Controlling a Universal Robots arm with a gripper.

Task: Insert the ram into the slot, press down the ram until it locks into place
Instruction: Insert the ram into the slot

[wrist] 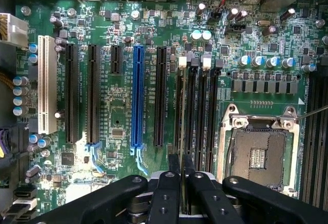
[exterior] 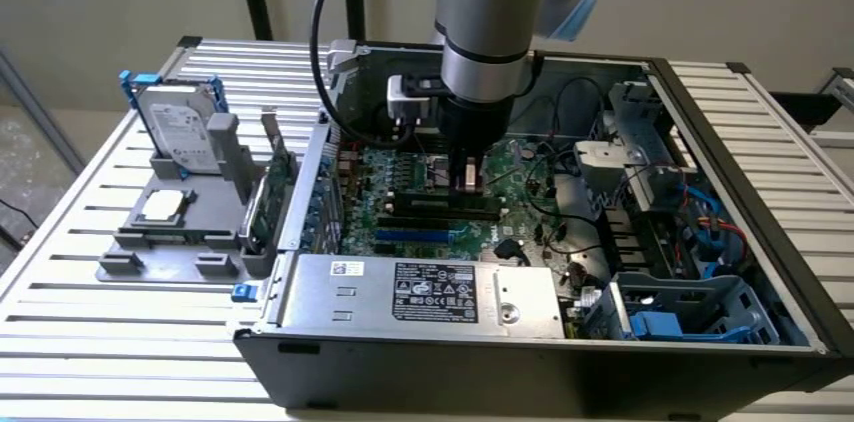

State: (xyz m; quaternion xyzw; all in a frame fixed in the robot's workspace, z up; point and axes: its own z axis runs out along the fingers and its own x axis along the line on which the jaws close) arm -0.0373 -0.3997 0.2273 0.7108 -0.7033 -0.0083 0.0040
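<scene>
The ram (wrist: 181, 183) is seen edge-on, pinched between the fingers (wrist: 167, 193) of the gripper (wrist: 181, 165), its chips hidden; the near end of the slot (wrist: 180, 111) is covered by those fingers, so how deep the ram sits cannot be told; in the exterior view the arm (exterior: 487, 22) is cut off by the upper edge; the print on the label (exterior: 438, 294) is too small to be read.

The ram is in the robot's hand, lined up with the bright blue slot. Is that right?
Not the blue slot. The wrist view shows the ram in the hand, lined up with a long black slot that stands apart from the blue one. The rest is right.
</scene>
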